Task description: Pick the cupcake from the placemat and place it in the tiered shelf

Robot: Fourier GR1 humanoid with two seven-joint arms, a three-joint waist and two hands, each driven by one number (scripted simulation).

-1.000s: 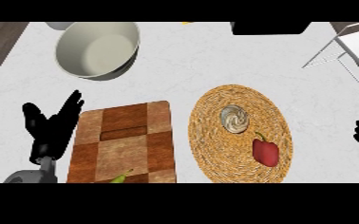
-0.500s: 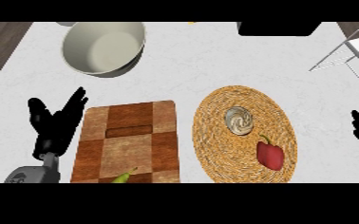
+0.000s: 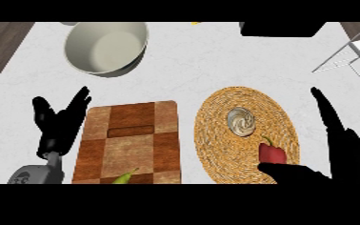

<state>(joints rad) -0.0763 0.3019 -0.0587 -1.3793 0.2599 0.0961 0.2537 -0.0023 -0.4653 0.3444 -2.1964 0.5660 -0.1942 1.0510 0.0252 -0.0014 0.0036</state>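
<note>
On the table (image 3: 211, 62) I count one round woven placemat (image 3: 211, 138), and on it one cupcake (image 3: 243, 122) and one red pepper (image 3: 271, 152). There is one wooden cutting board (image 3: 130, 138) near the table's front edge, with one green thing (image 3: 125, 177) poking in at the board's front edge, too little of it showing to name. One big pale bowl (image 3: 105, 47) sits toward the far left corner. One wire shelf (image 3: 341, 57) shows at the right edge. Two black hands are in sight: one left hand (image 3: 60, 124), one right hand (image 3: 330, 143).
</note>
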